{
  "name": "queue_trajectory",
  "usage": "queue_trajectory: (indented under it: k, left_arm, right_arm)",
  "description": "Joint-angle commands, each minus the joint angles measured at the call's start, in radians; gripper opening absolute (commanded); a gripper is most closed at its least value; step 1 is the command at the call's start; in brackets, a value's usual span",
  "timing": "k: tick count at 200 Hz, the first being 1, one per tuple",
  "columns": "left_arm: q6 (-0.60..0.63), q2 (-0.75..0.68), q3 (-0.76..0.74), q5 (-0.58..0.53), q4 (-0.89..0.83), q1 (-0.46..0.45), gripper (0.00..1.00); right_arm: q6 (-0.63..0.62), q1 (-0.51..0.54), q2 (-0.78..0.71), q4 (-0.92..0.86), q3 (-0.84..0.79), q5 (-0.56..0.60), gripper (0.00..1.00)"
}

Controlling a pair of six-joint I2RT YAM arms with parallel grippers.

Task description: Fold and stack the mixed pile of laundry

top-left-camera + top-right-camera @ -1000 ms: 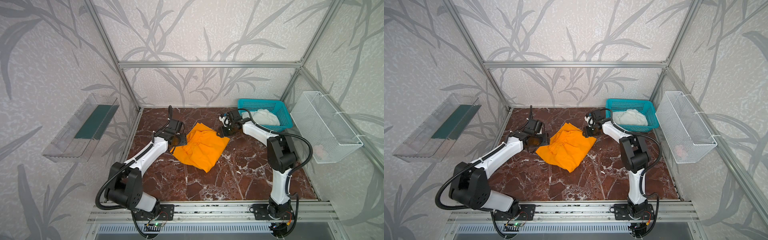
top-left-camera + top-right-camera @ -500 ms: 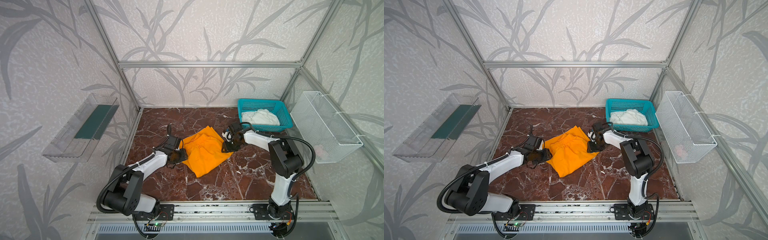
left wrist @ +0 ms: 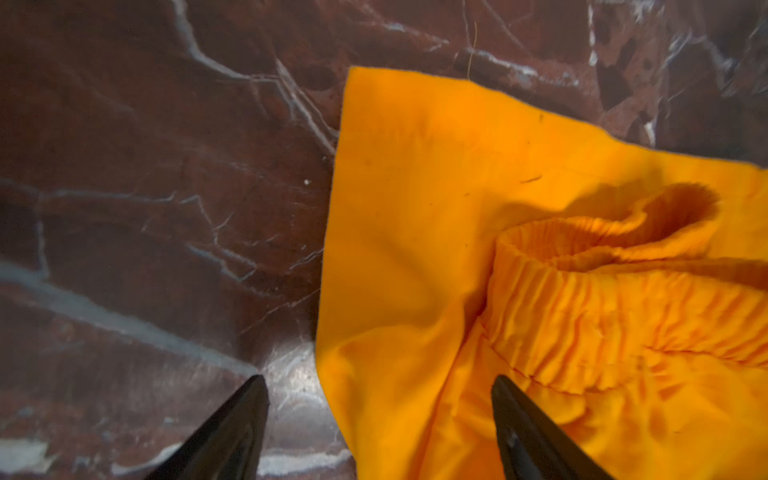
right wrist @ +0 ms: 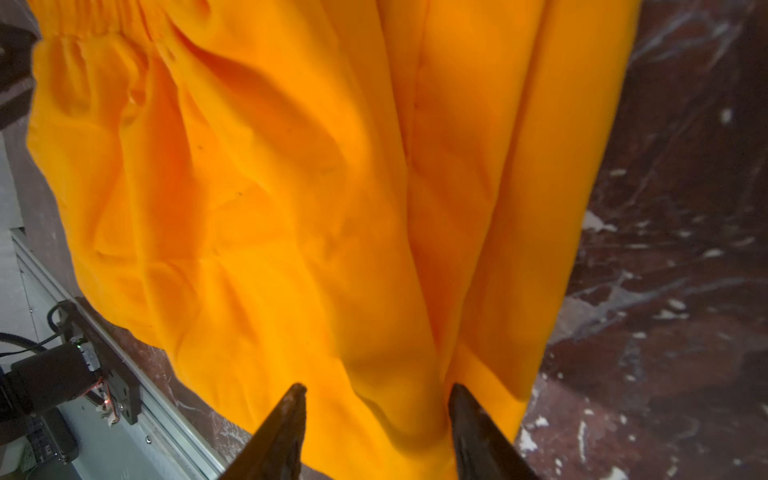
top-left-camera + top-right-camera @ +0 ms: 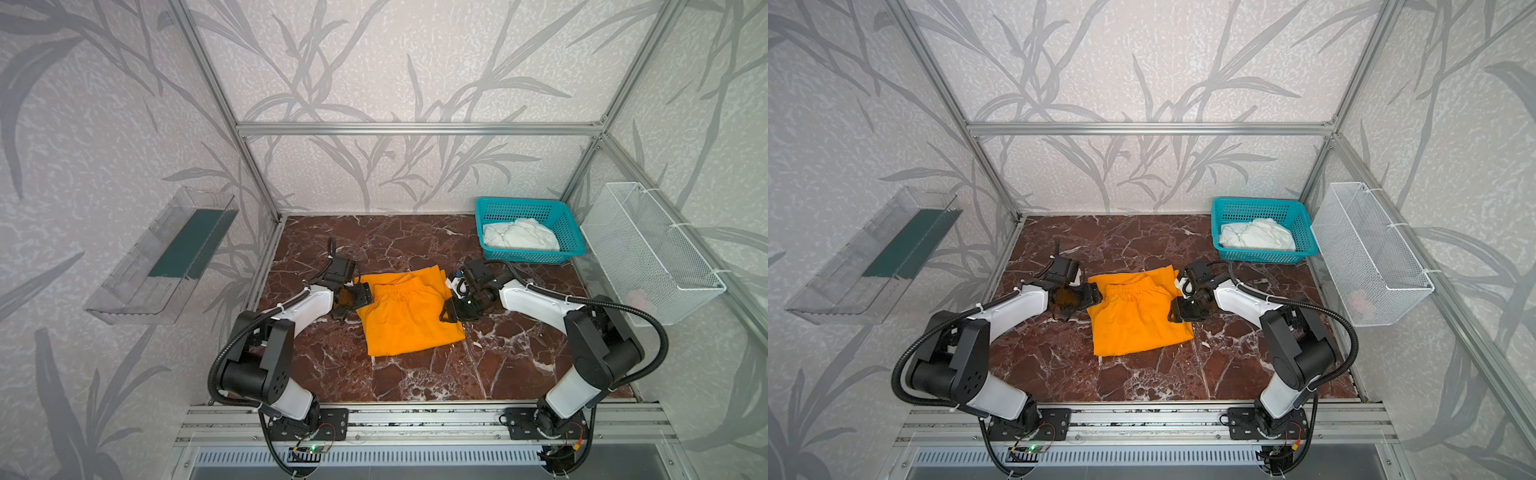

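Note:
The bright orange trousers (image 5: 409, 320) (image 5: 1138, 324) lie folded flat in the middle of the marble table, elastic waistband toward the back. My left gripper (image 5: 360, 294) (image 3: 378, 378) sits at their left edge, open, one finger over bare marble and one over cloth (image 3: 457, 208). At the right edge my right gripper (image 5: 451, 313) (image 4: 376, 386) stands open low over the cloth (image 4: 291, 208), with a soft fold bulging between its fingers. The white shirt (image 5: 519, 237) (image 5: 1256, 237) lies crumpled in the teal basket (image 5: 519, 202).
The teal basket (image 5: 1254, 202) stands at the back right corner. A white wire basket (image 5: 648, 249) hangs on the right wall and a clear plastic tray (image 5: 166, 253) on the left wall. An aluminium rail (image 5: 415, 415) runs along the table's front edge.
Both grippers came toward the front with the trousers, which turned from a diamond to lie squarer. The left jaws now stand wider apart.

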Motion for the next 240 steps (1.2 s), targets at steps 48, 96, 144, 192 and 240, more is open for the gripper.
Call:
queue_trajectory:
  k: [48, 96, 144, 192, 240]
  left_arm:
    - [-0.004, -0.079, -0.158, 0.296, 0.132, 0.005, 0.92]
    - [-0.014, 0.034, -0.158, 0.269, 0.151, 0.003, 0.72]
    - [-0.056, 0.124, -0.100, 0.240, 0.139, -0.013, 0.19]
    - [0.006, 0.217, 0.190, -0.074, -0.114, 0.032, 0.00]
    - [0.117, 0.453, 0.624, -0.221, -0.310, 0.169, 0.00]
  right_arm:
    - [-0.013, -0.002, -0.018, -0.002, 0.052, 0.004, 0.58]
    - [-0.017, -0.003, -0.035, 0.003, 0.039, 0.014, 0.58]
    - [-0.028, -0.007, -0.092, -0.020, 0.040, 0.089, 0.58]
    - [-0.074, -0.023, -0.232, -0.061, 0.018, 0.259, 0.61]
    - [-0.103, -0.038, -0.342, -0.058, -0.043, 0.321, 0.62]
